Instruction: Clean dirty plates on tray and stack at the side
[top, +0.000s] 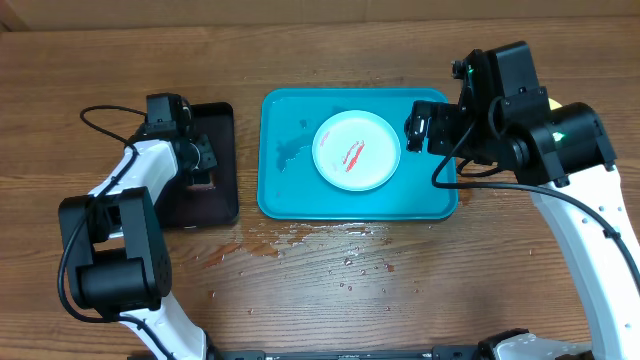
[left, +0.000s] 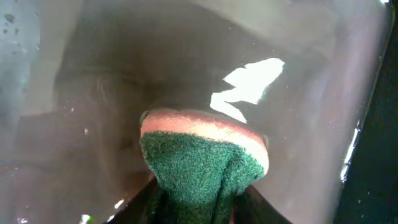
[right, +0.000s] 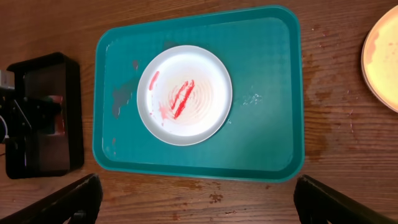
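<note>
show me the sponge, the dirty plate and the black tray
sponge (left: 202, 165): left wrist view, its green scouring side
plate (top: 357, 150): overhead view, its smeared centre
black tray (right: 43, 158): right wrist view, bare floor near its lower end

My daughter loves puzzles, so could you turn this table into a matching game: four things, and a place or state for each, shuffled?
Things:
1 white plate
2 sponge
3 blue tray
4 yellowish plate

Descriptions:
A on bare wood, outside the tray
B streaked with red, sitting in the tray
C pinched in the left gripper, over the black tray
D holding just one plate

Pairs: 1-B, 2-C, 3-D, 4-A
</note>
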